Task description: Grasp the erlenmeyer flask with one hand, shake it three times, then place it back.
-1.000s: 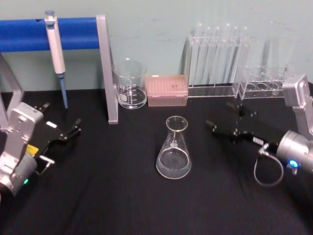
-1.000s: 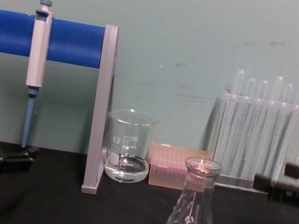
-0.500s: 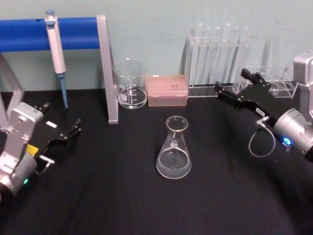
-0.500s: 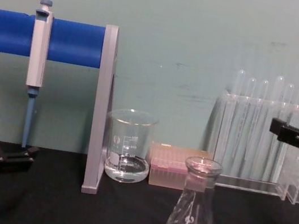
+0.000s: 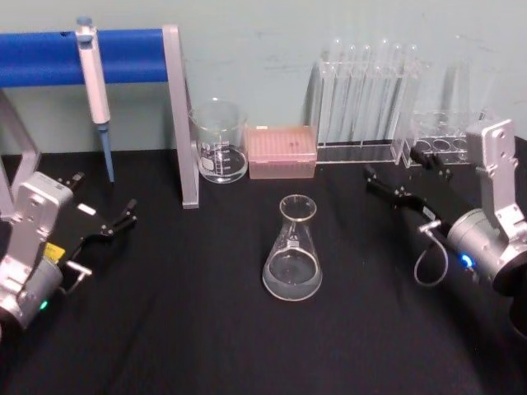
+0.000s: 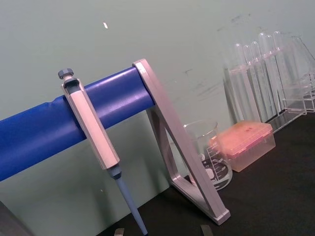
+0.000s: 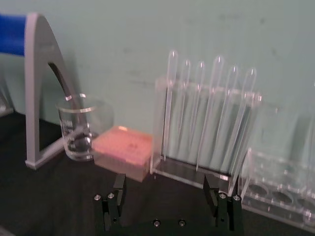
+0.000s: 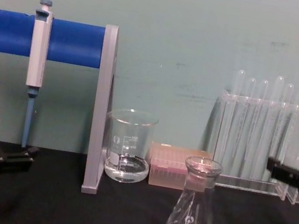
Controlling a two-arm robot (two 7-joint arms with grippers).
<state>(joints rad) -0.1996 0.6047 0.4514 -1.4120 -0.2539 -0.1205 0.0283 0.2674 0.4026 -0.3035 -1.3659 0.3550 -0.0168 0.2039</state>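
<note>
The erlenmeyer flask [image 5: 292, 251] stands upright on the black table near its middle, clear glass with a small white label; in the chest view the flask [image 8: 190, 211] rises in the foreground. My right gripper [image 5: 391, 164] hovers open to the flask's right and farther back, in front of the test tube racks, well apart from it. Its two fingers [image 7: 118, 191] stand wide apart in the right wrist view, and from the chest the right gripper [image 8: 294, 165] enters at the right edge. At the left side my left gripper [image 5: 105, 193] rests open, holding nothing.
Along the back wall stand a glass beaker [image 5: 219, 141], a pink tip box [image 5: 282, 151], a rack of test tubes [image 5: 366, 95] and a lower clear rack [image 5: 445, 140]. A pipette [image 5: 95, 78] hangs on the blue bar stand [image 5: 132, 53] at back left.
My right gripper rose and swung back toward the racks, then came down again, now about as high as at first but farther back. The flask and the left arm have not moved.
</note>
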